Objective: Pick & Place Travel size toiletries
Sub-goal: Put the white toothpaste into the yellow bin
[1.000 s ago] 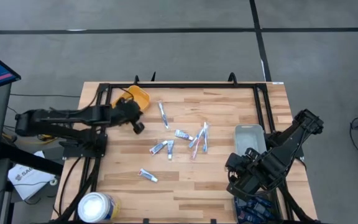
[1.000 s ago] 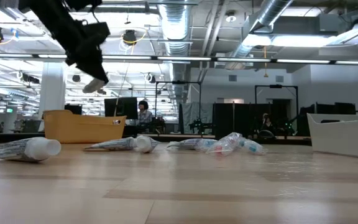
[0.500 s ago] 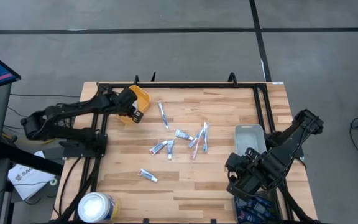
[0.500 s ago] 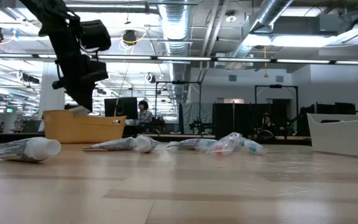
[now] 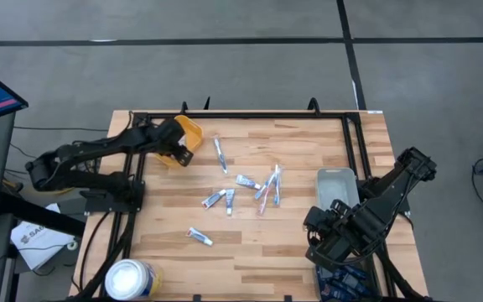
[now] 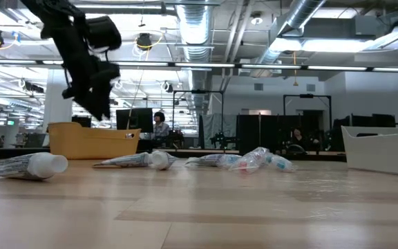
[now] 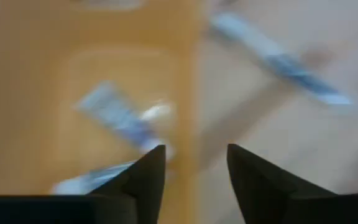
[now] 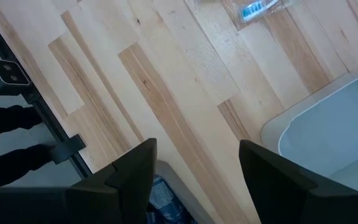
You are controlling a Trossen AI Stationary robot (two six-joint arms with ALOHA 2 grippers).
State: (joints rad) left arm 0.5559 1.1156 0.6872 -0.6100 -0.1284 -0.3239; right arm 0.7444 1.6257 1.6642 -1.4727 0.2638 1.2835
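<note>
Several travel size toiletries lie flat on the wooden table: white tubes (image 5: 219, 154), (image 5: 214, 199), (image 5: 199, 236) and a small heap (image 5: 267, 186) in the middle. My left gripper (image 5: 180, 146) hangs open above the yellow bin (image 5: 191, 127) at the far left. Nothing is between its fingers (image 7: 194, 171). On the bin's floor lies a white tube with blue print (image 7: 123, 118), with another (image 7: 86, 180) beside it. My right gripper (image 8: 194, 168) waits open at the near right, beside the white tray (image 5: 338, 184).
A big white round tub (image 5: 131, 278) stands at the near left corner. The white tray (image 8: 328, 137) lies at the right edge. A black frame (image 5: 241, 115) runs along the table's far side. Bare wood lies between the heap of toiletries and the near edge.
My left gripper has gone from over the table toward the far left edge, to a place above the yellow bin, and dipped toward it. The white tube that showed at its fingertips a second ago is gone from them.
</note>
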